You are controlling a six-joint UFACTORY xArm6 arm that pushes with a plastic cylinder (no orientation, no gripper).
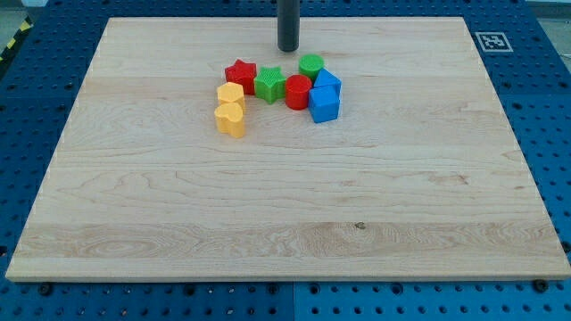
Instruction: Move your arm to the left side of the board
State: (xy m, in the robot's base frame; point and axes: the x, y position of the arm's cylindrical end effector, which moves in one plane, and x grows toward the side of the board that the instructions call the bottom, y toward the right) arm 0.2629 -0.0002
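Observation:
My tip (287, 48) is the lower end of a dark rod coming down from the view's top, a little left of centre. It stands on the wooden board (134, 223) just above a cluster of blocks and touches none. The cluster holds a red star (240, 74), a green star (269, 84), a red cylinder (298, 91), a green cylinder (311, 65), two blue blocks (326, 81) (324, 104), a yellow hexagon (230, 94) and a yellow heart (230, 119). The red star lies down-left of my tip, the green cylinder down-right.
A blue perforated table (544, 107) surrounds the board on all sides. A black-and-white marker (492, 41) sits at the board's top right corner. A yellow-black stripe (11, 43) runs at the view's top left.

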